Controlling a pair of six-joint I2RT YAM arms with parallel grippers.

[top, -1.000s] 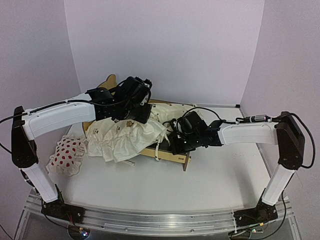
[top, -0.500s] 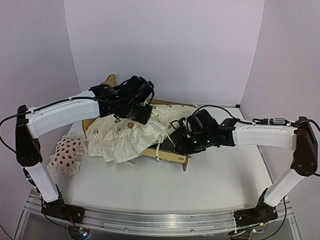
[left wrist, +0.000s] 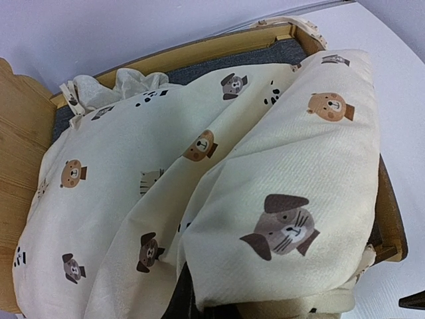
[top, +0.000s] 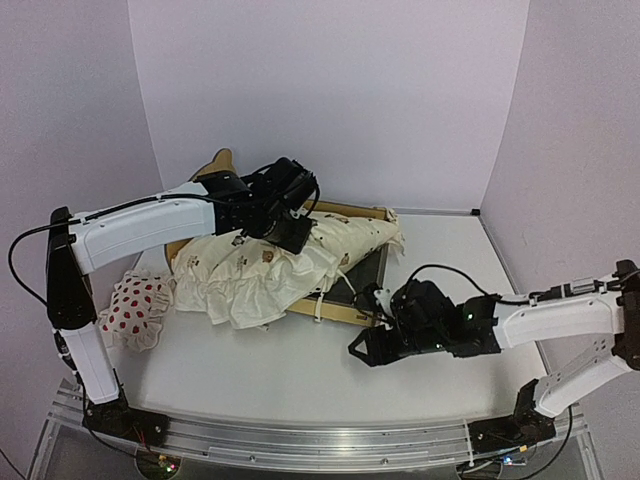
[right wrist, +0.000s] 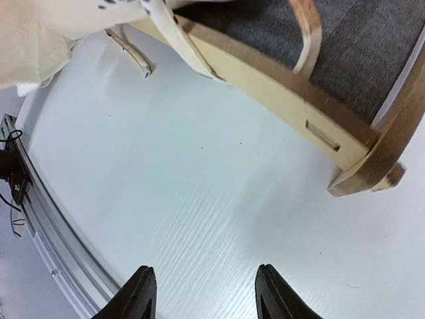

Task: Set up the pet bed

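Back-centre of table (top: 300,370): bed (top: 368,278), cushion (top: 255,270) half in, spilling over near-left side. Left claw (top: 290,228) pinches cushion; right claw (right wrist: 206,296) spread, empty, off bed's near-right corner. Step looks like seating the cushion; next probably tug it square inside the rails.

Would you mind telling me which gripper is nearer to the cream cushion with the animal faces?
Left. The left gripper is pinching the cushion over the pet bed; the right gripper hovers open above the table, off the bed's near corner.
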